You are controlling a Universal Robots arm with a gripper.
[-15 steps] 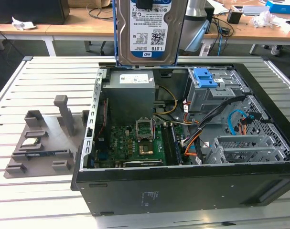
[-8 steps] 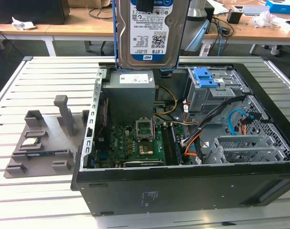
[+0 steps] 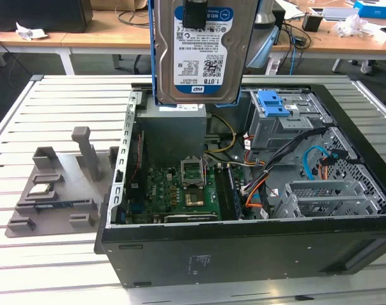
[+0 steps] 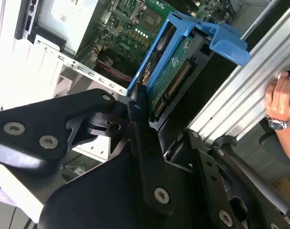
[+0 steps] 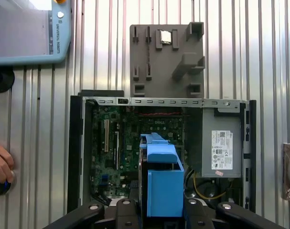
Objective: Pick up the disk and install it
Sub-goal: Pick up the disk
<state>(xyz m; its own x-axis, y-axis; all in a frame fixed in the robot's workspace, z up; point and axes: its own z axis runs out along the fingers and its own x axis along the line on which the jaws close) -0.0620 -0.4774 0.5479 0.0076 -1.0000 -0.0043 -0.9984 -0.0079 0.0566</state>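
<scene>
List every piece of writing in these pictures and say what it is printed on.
Disk: white-and-blue label with barcode; "WD" and "1.0TB" readable, other print too small to quote reliably.
Power supply: white sticker, unreadable.
Motherboard: white lettering, too small.
Control tablet: lettering along its edge, "UNIVERSAL ROBOTS".

Gripper (image 4: pixel 164 119) was matte black, w/ flat angular link plates (image 4: pixel 63 114) and long slim finger bars (image 4: pixel 144 157). Round silver screws (image 4: pixel 14 128) w/ hex sockets sat at the pivots. First wrist view: same black links (image 5: pixel 78 217), silver screw heads (image 5: pixel 226 206). Exterior view: black body (image 3: pixel 194 13) at frame's top centre.
</scene>
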